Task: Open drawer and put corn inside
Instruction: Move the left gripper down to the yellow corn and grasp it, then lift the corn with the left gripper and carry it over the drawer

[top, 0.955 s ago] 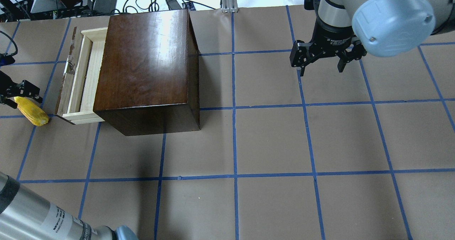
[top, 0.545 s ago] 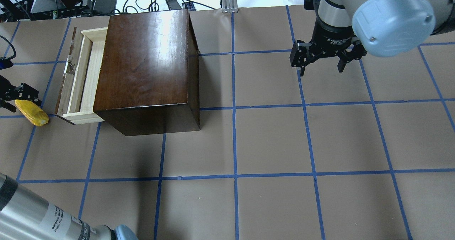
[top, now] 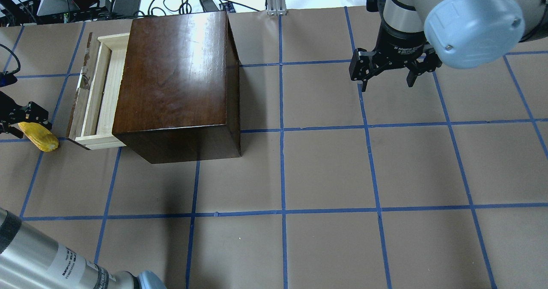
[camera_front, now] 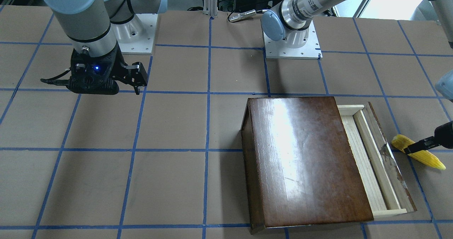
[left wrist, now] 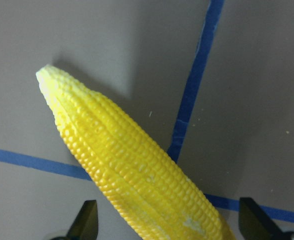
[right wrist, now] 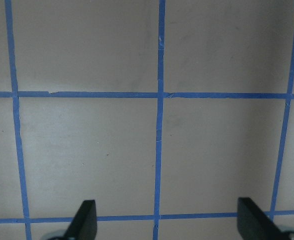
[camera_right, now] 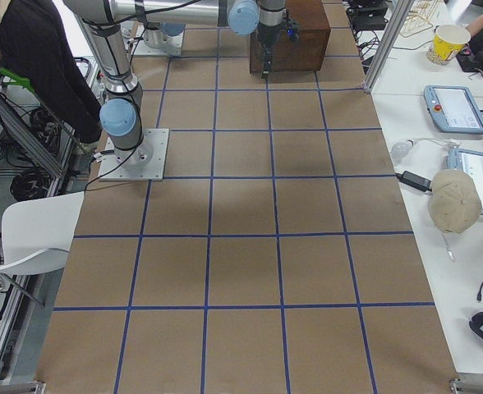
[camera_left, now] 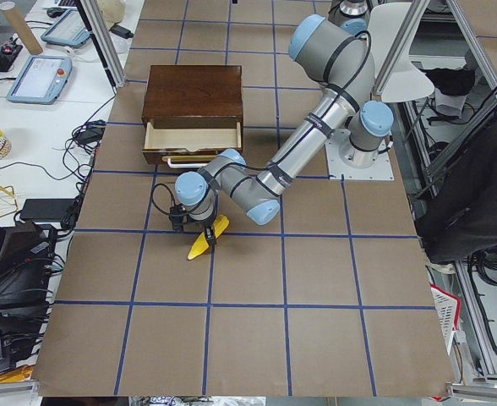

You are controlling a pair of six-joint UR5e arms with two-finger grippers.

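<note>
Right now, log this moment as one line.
drawer open | corn on table | left pincer open astride corn | right pincer open, idle

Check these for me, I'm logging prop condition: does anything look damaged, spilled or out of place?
Only the drawer: its dark front panel looks scuffed, the finish chipped pale in patches. Nothing is spilled. The corn lies whole on the table, outside the open drawer, between the fingers of the open left gripper.

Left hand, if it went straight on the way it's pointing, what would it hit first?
The corn. The left hand points down with open fingers either side of it, so it likely meets corn before the table; depth is unclear.
</note>
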